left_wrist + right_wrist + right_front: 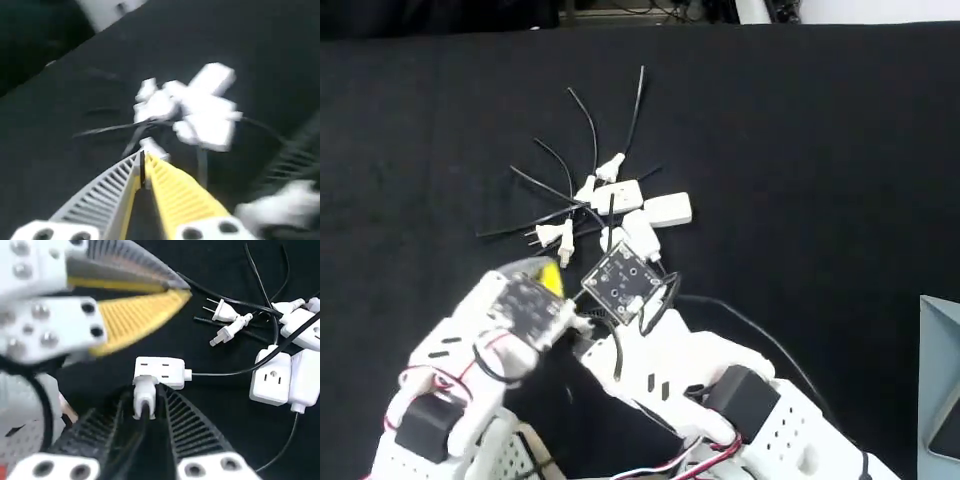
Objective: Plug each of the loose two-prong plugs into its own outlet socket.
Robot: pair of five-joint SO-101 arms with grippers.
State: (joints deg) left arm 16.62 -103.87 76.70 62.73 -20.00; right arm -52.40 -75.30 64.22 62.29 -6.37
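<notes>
My right gripper (145, 394) is shut on a white two-prong plug (144, 401) whose front is pressed against the side of a small white outlet socket (161, 371). Just past that socket my left gripper (177, 290), grey and yellow, is shut, with nothing seen between its fingers; in its own view the left gripper (142, 159) points at a white plug (152, 147). Two loose plugs (222, 312) lie side by side beyond. More white sockets (272, 375) sit in a cluster (620, 197) above both arms. A loose plug (560, 236) lies at the cluster's left.
Several thin black cords (590, 120) fan out from the cluster across the black cloth. A grey bin (940, 370) stands at the right edge. Both arm bodies crowd the near edge of the table (800, 150).
</notes>
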